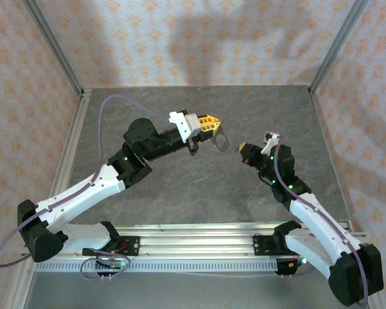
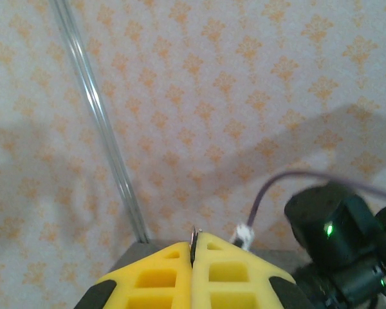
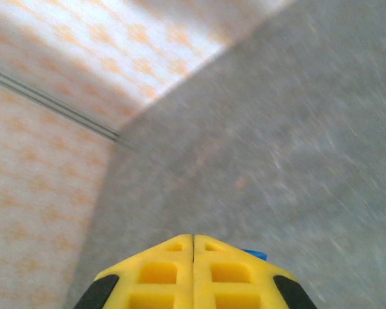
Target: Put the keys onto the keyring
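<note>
a: top external view first: is the left gripper point(image 1: 216, 123) holding anything?
b: it's pinching the keyring point(image 1: 221, 140), fingers pressed tight. the grey loop is hanging just below the tips, up off the grey table point(image 1: 180, 193).
a: and on the left wrist camera?
b: the yellow fingers point(image 2: 161, 277) are meeting flat, with a thin sliver of metal poking out between the tips.
a: what's the right gripper point(image 1: 245, 152) doing?
b: it's hovering opposite, near the left one but apart from it. on the right wrist camera its fingers point(image 3: 231, 273) are squeezing together, and a bit of blue, the key point(image 3: 256, 255), is peeking out beside the tips, so it's gripping that.
</note>
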